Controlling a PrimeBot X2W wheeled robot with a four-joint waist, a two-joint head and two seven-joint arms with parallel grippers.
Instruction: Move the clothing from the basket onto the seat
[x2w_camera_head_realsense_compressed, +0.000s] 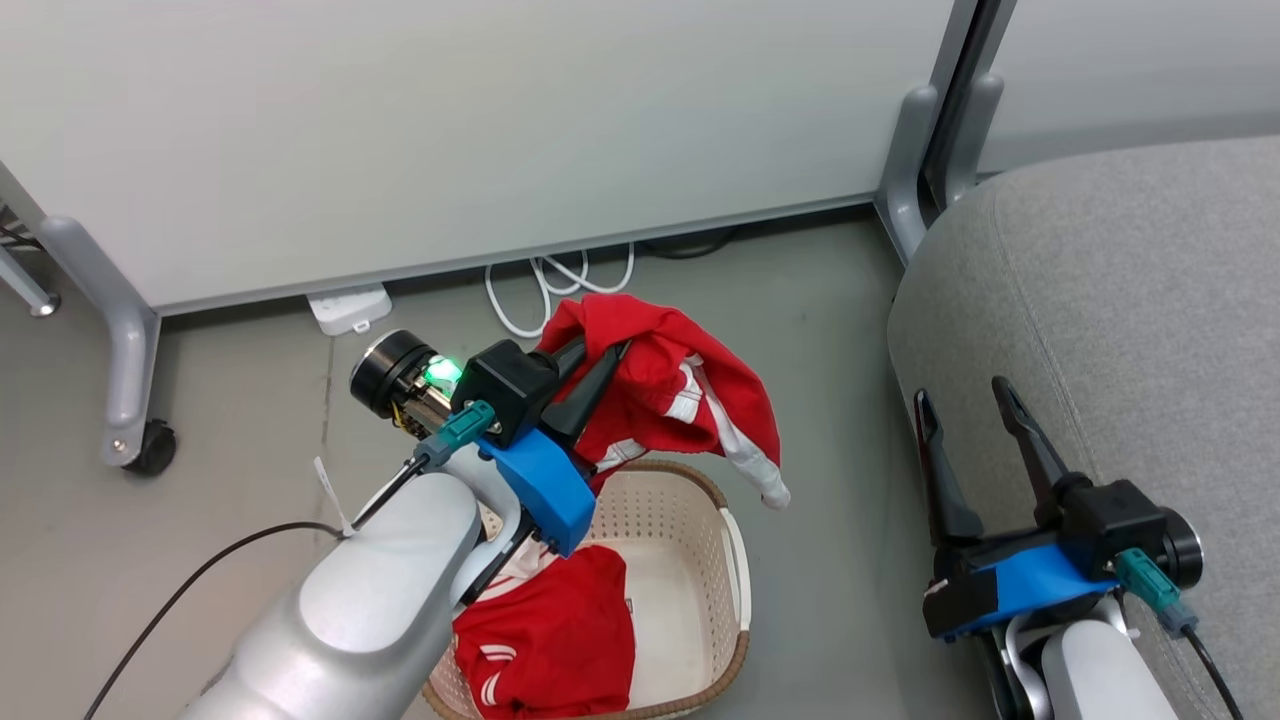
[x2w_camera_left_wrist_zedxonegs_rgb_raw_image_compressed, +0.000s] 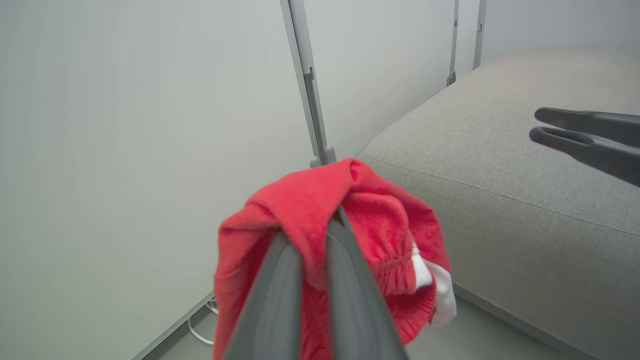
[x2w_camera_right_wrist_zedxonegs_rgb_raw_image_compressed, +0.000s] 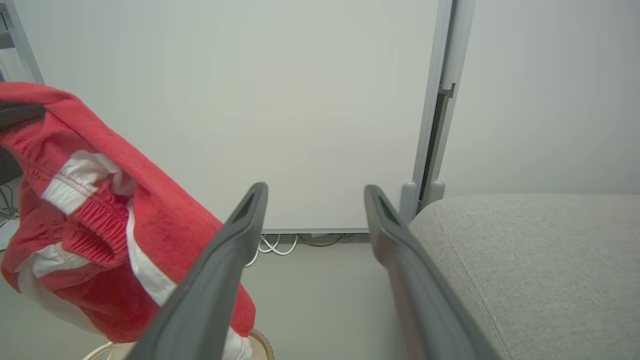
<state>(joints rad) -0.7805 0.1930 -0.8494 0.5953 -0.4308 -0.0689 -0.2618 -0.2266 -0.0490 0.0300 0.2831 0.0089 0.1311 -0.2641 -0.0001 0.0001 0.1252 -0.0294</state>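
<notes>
With the left pincer (x2w_camera_head_realsense_compressed: 600, 352) clamped on the red garment (x2w_camera_head_realsense_compressed: 672, 392) above the basket (x2w_camera_head_realsense_compressed: 737, 560), hold it up for the right pincer to take, then release. Move the right pincer (x2w_camera_head_realsense_compressed: 960, 392), spread apart, left to the held garment and grip it. Fetch the second garment (x2w_camera_head_realsense_compressed: 560, 635) after.

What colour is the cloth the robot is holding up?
The cloth is red with white stripes, clearest in the right wrist view.

Red garment (x2w_camera_head_realsense_compressed: 690, 390) hangs above basket (x2w_camera_head_realsense_compressed: 652, 515) holding second garment (x2w_camera_head_realsense_compressed: 560, 640).
</notes>
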